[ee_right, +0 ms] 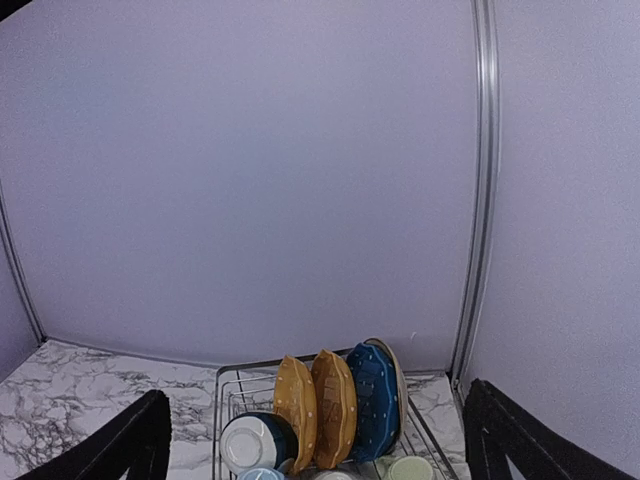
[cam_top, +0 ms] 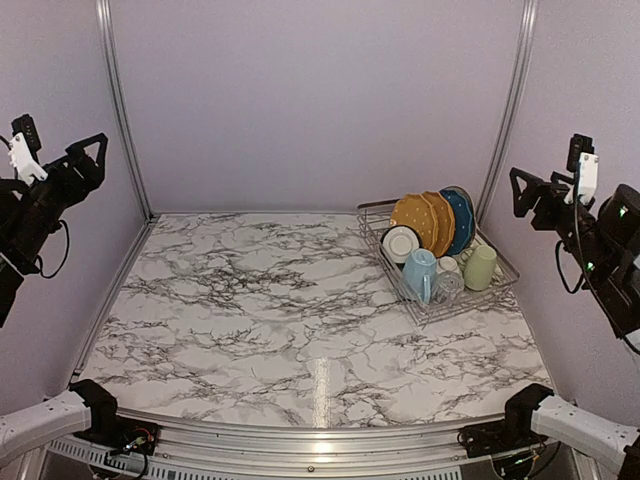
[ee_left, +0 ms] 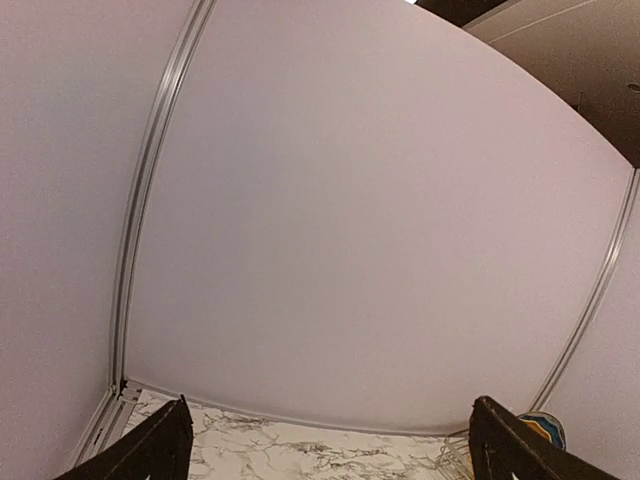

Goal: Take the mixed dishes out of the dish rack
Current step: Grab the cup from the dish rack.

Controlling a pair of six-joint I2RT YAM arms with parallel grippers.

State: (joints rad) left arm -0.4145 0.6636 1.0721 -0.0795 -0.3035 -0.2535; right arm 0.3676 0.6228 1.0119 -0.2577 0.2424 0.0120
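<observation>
My arm bases sit at the near edge, behind a metal rail point(cam_top: 300, 438). My left gripper point(cam_top: 88, 152) and right gripper point(cam_top: 522, 186) are raised at either side, both with fingers spread wide and holding nothing. The table point(cam_top: 250, 330) is white marble veined with grey. The rack point(cam_top: 468, 301) stands at its far right, near the corner. At the rack's front are a blue mug point(cam_top: 420, 273), a glass point(cam_top: 448, 286) and a green mug point(cam_top: 480, 267). Behind them come a bowl point(cam_top: 400, 243), two yellow plates point(cam_top: 415, 215) and a blue plate point(cam_top: 462, 218), all on edge. A plain lilac wall point(cam_top: 320, 100) closes the back, with metal posts point(cam_top: 120, 110) at its corners.
</observation>
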